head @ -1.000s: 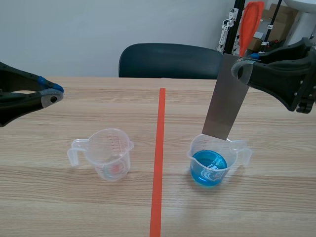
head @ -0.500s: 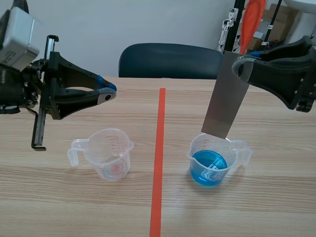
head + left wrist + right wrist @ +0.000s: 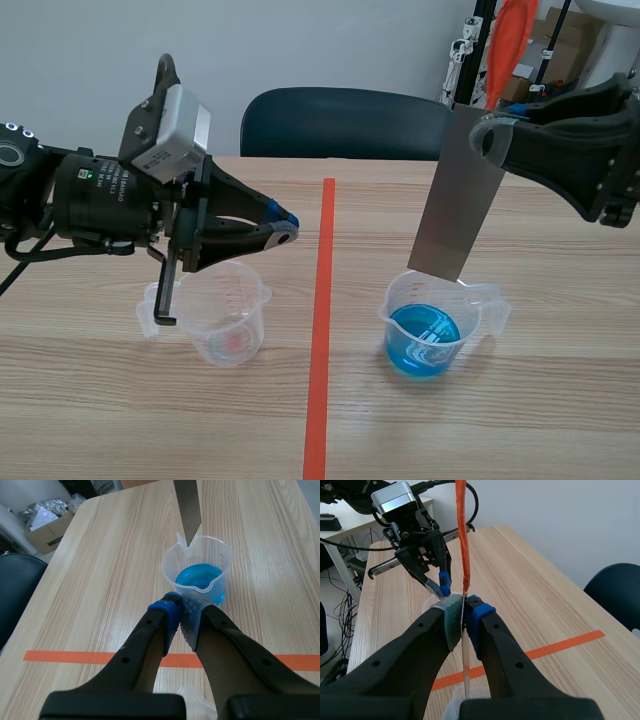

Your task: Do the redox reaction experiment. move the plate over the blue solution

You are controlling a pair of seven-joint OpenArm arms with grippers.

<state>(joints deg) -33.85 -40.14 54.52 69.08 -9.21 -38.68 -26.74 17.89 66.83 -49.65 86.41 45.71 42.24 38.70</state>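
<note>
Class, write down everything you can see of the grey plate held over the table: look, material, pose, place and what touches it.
The plate is a thin, flat, grey rectangular strip that looks like dull metal. It hangs lengthwise and slightly tilted, with its upper end clamped between the pads of the right tool. Its lower edge is at the rim of the clear beaker of blue solution, above the liquid and not dipped in it. Whether it touches the rim cannot be told. Nothing else touches it.

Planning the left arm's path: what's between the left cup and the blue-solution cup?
Scene view: only the orange tape line crosses bare table between left cup and blue-solution cup.
</note>
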